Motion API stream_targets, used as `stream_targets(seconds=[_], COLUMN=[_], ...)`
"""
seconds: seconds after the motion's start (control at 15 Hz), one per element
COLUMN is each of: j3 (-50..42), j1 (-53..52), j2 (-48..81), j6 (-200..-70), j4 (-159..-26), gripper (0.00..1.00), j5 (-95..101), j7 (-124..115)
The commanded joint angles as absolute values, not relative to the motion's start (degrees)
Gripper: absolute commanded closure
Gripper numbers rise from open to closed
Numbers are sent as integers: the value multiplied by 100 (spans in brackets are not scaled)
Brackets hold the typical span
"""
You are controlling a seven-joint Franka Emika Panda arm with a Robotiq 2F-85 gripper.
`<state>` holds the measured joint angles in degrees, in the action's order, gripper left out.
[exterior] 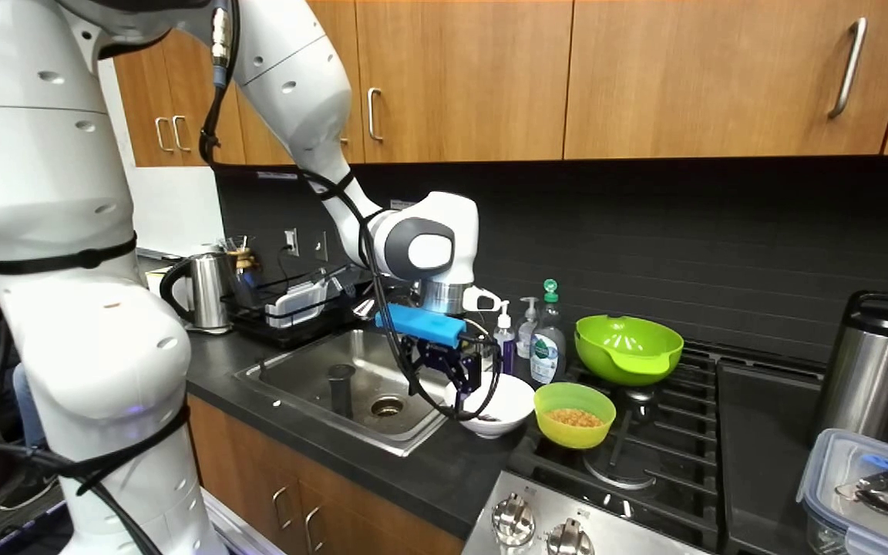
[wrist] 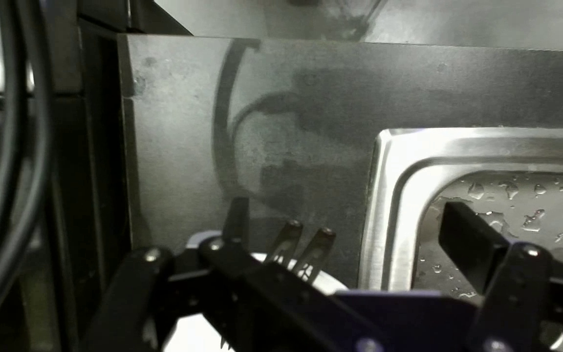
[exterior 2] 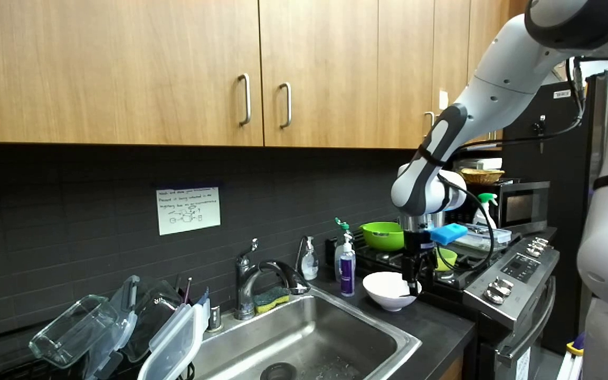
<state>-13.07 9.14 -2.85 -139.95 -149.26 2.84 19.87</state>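
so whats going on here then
A robot arm has its open gripper by the white bowl, which sits on the counter beside the sink. Nothing is gripped; whether the gripper touches the bowl is hard to tell. Two utensils stick out over the bowl's rim. On the stove are a yellow bowl with golden bits in it and a green bowl.

Steel kettle point(exterior: 210, 287) stands beside black dish rack point(exterior: 250, 324); steel thermos point(exterior: 872, 378) stands near a lidded container point(exterior: 837, 470). In an exterior view, handwritten note point(exterior 2: 188, 211) hangs on dark wall point(exterior 2: 98, 221), sponge point(exterior 2: 272, 301) sits beside the faucet point(exterior 2: 244, 290), basket point(exterior 2: 481, 176) shows just above microwave point(exterior 2: 523, 207).
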Motion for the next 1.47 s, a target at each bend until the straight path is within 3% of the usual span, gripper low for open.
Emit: stream_targets(seconds=[0.0, 1.4], j3=[-1249, -1238], j1=[1015, 1032], j2=[-250, -229], j6=[-14123, -14562], j4=[-14956, -15010], gripper=[0, 0], j5=[660, 1348], j7=[1618, 400])
